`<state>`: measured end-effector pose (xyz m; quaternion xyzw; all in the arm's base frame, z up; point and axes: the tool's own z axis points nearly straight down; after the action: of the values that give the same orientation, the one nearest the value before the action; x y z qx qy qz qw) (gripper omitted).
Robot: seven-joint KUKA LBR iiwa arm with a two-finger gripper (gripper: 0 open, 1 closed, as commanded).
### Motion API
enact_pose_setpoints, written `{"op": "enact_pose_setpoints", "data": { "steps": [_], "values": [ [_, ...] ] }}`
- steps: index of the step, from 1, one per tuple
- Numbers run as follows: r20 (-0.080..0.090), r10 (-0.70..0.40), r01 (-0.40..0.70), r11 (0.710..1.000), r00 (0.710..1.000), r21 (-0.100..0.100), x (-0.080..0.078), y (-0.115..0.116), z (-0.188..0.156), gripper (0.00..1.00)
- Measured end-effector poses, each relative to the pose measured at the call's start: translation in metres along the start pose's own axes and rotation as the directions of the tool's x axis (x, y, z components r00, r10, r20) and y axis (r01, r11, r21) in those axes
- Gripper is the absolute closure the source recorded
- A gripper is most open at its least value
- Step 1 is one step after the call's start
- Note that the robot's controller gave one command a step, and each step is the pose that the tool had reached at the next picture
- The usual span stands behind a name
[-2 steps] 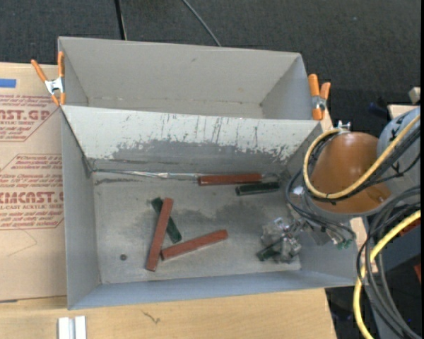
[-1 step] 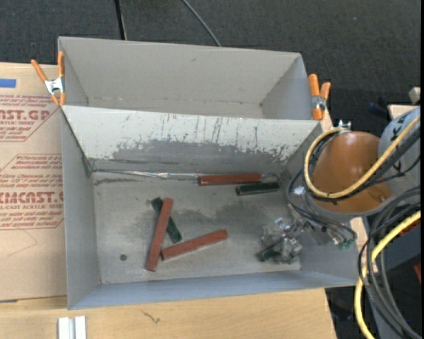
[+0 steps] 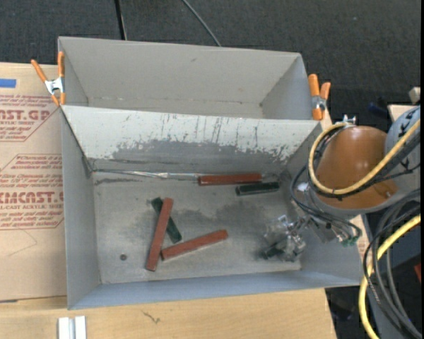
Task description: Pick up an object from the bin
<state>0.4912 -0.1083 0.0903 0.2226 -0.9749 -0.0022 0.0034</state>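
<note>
Well to the pincer's left, a dark green stick (image 3: 172,227) lay partly hidden under a red-brown bar (image 3: 158,234). A second red-brown bar (image 3: 194,245) lay just beside that bar's near end. Farther back, left of the pincer, a third red-brown bar (image 3: 230,179) and a second green stick (image 3: 258,186) lay along the bin's (image 3: 198,282) far wall. The pincer (image 3: 288,237) stood low in the near right corner, and whether it was open or closed could not be told. A small dark piece (image 3: 271,253), too murky to identify, lay close against its near-left side.
</note>
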Motion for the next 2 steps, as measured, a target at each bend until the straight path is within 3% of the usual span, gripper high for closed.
{"op": "enact_pose_setpoints", "data": {
  "steps": [2],
  "values": [
    [0.007,0.0,0.0,1.0,1.0,0.006,-0.002,-0.001,-0.026,1.0]
  ]
}}
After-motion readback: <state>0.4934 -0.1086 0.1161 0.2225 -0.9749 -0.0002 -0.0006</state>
